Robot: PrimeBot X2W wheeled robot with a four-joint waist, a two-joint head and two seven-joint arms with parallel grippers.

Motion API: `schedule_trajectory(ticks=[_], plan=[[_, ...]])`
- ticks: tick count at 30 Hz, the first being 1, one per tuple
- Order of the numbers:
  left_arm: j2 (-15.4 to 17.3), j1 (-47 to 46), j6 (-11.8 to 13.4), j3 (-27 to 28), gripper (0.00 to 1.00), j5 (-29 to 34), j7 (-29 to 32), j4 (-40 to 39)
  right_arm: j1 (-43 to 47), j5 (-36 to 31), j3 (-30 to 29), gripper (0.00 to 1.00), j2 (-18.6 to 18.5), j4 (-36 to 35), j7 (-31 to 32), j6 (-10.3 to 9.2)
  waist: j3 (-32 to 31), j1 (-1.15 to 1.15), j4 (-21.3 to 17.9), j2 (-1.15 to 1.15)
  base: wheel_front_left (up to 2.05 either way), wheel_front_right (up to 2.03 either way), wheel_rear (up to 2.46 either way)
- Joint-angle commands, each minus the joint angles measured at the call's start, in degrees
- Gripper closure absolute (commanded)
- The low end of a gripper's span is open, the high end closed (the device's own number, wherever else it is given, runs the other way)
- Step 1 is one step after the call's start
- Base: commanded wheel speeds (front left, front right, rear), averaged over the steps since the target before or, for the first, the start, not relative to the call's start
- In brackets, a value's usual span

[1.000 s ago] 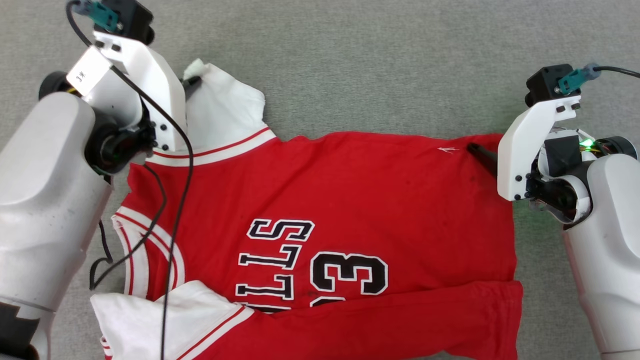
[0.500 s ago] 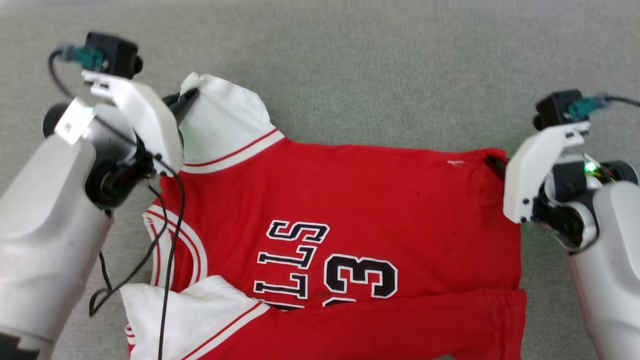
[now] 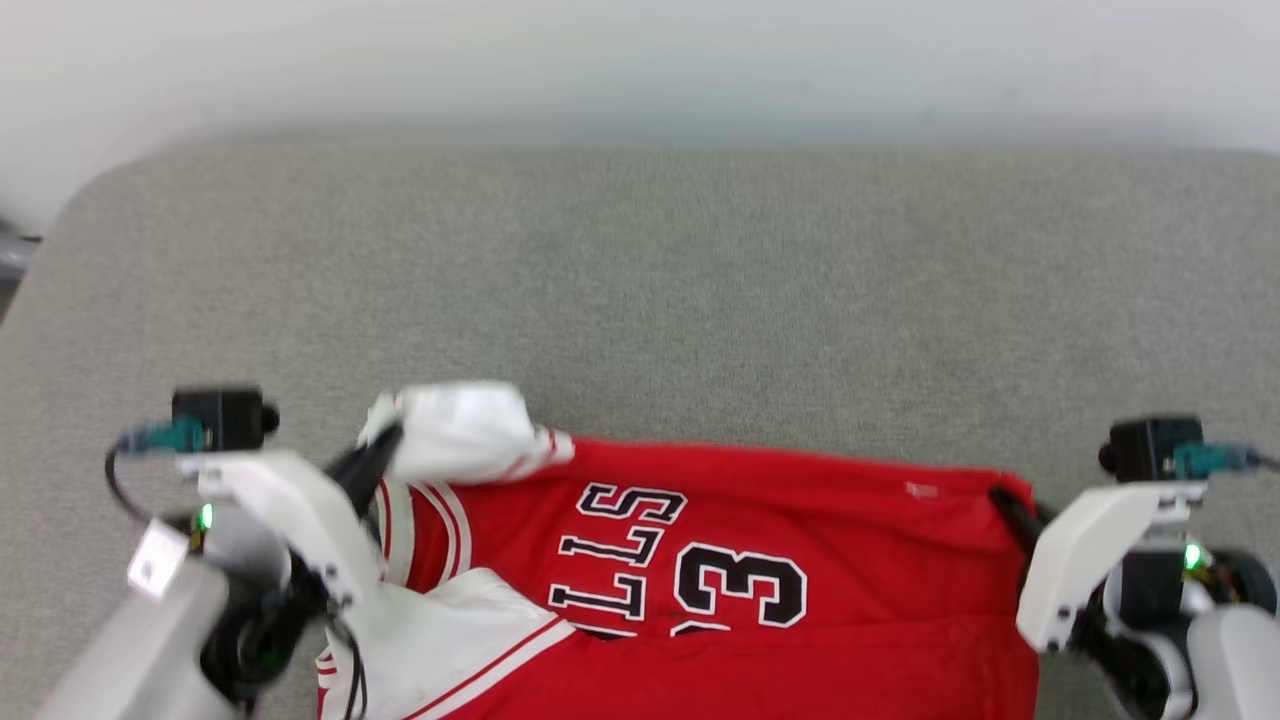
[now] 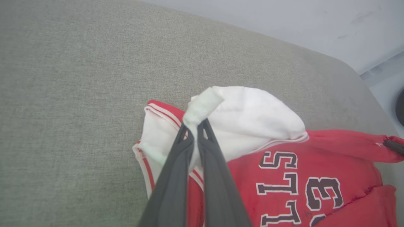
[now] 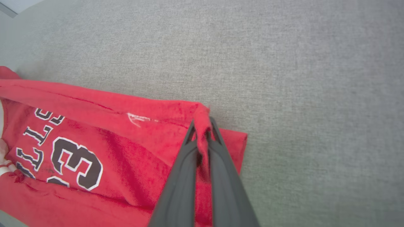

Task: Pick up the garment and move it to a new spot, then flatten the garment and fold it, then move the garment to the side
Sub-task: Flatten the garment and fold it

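A red jersey-style garment (image 3: pixel 800 500) with white sleeves lies stretched between the robot's two arms on a grey, fabric-covered table (image 3: pixel 640 280). Its collar end is toward the robot's left and its hem toward the right. The left gripper (image 4: pixel 194 126) is closed on the far white sleeve (image 4: pixel 252 116), its two dark fingers pinching a tuft of white cloth that sticks out past the tips. The sleeve billows in a loose hood beside the red-and-white striped trim (image 4: pixel 148 170). The right gripper (image 5: pixel 202 126) is clamped on the far hem corner (image 5: pixel 202 113), with a ridge of red fabric bunched between its fingers and a flat layer of red cloth just beyond them. Between the two grips the far edge of the shirt runs as a rolled ridge. Black, white-outlined letters (image 3: pixel 620 550) and a large 3 (image 3: pixel 740 585) read sideways across the chest. A red fold (image 3: pixel 800 670) along the near side covers the lower part of the print. The second white sleeve (image 3: pixel 450 640) lies on the side nearest the robot, next to the left arm. The garment sits in the near part of the table, well short of the far edge and the rounded far left corner (image 3: pixel 100 190).
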Motion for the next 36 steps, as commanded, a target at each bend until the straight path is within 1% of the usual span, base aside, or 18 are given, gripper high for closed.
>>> schedule_trajectory(ticks=[1, 7, 10, 13, 15, 16, 17, 18, 19, 20, 21, 22, 25, 29, 32, 36], plan=[[0.4, 2.7, 0.8, 0.4, 1.0, -0.7, -0.7, -1.2, 2.2, -0.4, -0.4, 1.0, 0.6, -0.4, -0.8, -0.03, -1.8, 0.0, 0.4, 0.0, 0.0, 0.0, 0.0], [1.9, 13.6, 4.3, 0.9, 1.0, -2.3, -2.5, -7.3, 8.2, -0.7, -1.3, 1.0, 2.4, -0.1, -4.3, -0.03, -4.1, 0.0, 0.0, 0.0, 0.0, 0.0, 0.0], [3.0, 18.2, 5.5, 0.6, 1.0, -2.8, -2.6, -10.0, 10.3, -0.6, -1.2, 1.0, 2.9, 0.1, -5.7, -0.03, -4.5, 0.0, -0.3, 0.0, 0.0, 0.0, 0.0], [3.9, 22.3, 7.4, -0.4, 1.0, -2.7, -1.6, -11.2, 12.3, -0.7, -1.0, 1.0, 3.2, 0.8, -6.8, -0.03, -4.8, 0.0, -0.6, 0.0, 0.0, 0.0, 0.0], [3.4, 23.5, 7.9, -1.5, 1.0, -2.6, -1.1, -11.4, 13.4, -0.7, -0.9, 1.0, 3.5, 1.5, -7.6, -0.03, -5.0, 0.0, -0.3, 0.0, 0.0, 0.0, 0.0], [3.0, 23.8, 7.9, -2.0, 1.0, -2.5, -1.2, -10.8, 14.0, -0.4, -0.7, 0.83, 3.8, 1.9, -7.6, -0.03, -4.9, 0.0, -0.3, 0.0, 0.0, 0.0, 0.0], [2.6, 23.9, 8.0, -2.4, 1.0, -1.9, -1.5, -10.1, 14.5, -0.3, -0.4, 0.5, 3.9, 2.5, -7.8, -0.03, -4.9, 0.0, -0.3, 0.0, 0.0, 0.0, 0.0], [1.9, 24.1, 7.7, -2.9, 1.0, -1.9, -1.5, -9.1, 14.8, 0.0, -0.1, 0.0, 4.1, 2.9, -8.3, -0.03, -4.9, 0.0, -0.3, 0.0, 0.0, 0.0, 0.0], [0.9, 24.0, 7.2, -3.3, 1.0, -2.5, -1.5, -8.4, 15.2, 0.1, 0.1, 0.0, 4.3, 3.2, -8.7, -0.03, -4.9, 0.0, -0.2, 0.0, 0.0, 0.0, 0.0], [0.2, 23.6, 6.9, -3.3, 0.73, -2.3, -2.2, -7.2, 15.6, 0.0, 0.3, 0.0, 4.5, 3.5, -9.3, -0.03, -4.8, 0.0, -0.2, 0.0, 0.0, 0.0, 0.0], [-0.3, 23.1, 6.6, -3.4, 0.42, -2.1, -2.9, -6.1, 15.9, 0.2, 0.6, 0.0, 4.7, 3.9, -9.7, -0.05, -4.8, 0.0, -0.2, 0.0, 0.0, 0.0, 0.0], [-1.1, 22.9, 6.2, -3.5, 0.01, -2.2, -3.3, -5.0, 15.9, 0.5, 0.6, 0.0, 4.8, 4.0, -10.4, -0.07, -4.8, 0.0, -0.3, 0.0, 0.0, 0.0, 0.0], [-2.7, 21.6, 5.0, -3.7, 0.0, -1.6, -5.2, -2.6, 16.0, 0.7, 0.8, 0.0, 5.0, 3.9, -12.7, -0.07, -5.0, 0.0, -0.4, 0.0, 0.0, 0.0, 0.0], [-3.3, 19.9, 3.9, -2.7, 0.0, 0.3, -10.0, -1.5, 15.5, 1.1, 0.7, 0.0, 5.4, 1.9, -15.8, -0.04, -5.4, 0.0, -0.5, 0.0, 0.0, 0.0, 0.0], [-4.1, 18.5, 4.5, -1.2, 0.0, 1.8, -14.6, -1.9, 14.8, 1.0, 0.7, 0.0, 5.5, -0.5, -16.7, -0.04, -5.6, 0.0, -0.6, 0.0, 0.0, 0.0, 0.0], [-4.2, 16.9, 5.2, -0.2, 0.0, 4.2, -18.6, -3.6, 13.9, 0.6, 0.0, 0.0, 4.9, -3.5, -14.7, -0.03, -6.2, 0.0, -0.9, 0.0, 0.0, 0.0, 0.0]])
